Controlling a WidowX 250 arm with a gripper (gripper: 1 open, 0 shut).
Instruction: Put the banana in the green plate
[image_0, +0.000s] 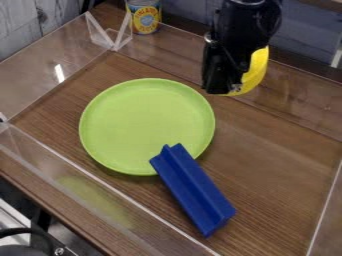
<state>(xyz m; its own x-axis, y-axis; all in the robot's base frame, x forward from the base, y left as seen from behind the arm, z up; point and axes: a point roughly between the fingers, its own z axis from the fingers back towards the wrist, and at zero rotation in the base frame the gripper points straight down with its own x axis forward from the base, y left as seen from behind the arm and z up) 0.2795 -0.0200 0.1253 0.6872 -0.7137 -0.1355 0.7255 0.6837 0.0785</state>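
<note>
The banana (253, 68) is a short yellow toy, held upright between the black fingers of my gripper (235, 80), which is shut on it. It hangs just above the table, beyond the far right rim of the green plate (140, 122). The plate is large, round and lime green, lying flat in the middle of the wooden table with nothing on its main surface. Most of the banana's left side is hidden behind the gripper body.
A blue rectangular block (191, 187) lies at the plate's near right edge, partly overlapping the rim. A yellow-labelled can (143, 16) stands at the back. Clear plastic walls (40, 60) enclose the table on all sides.
</note>
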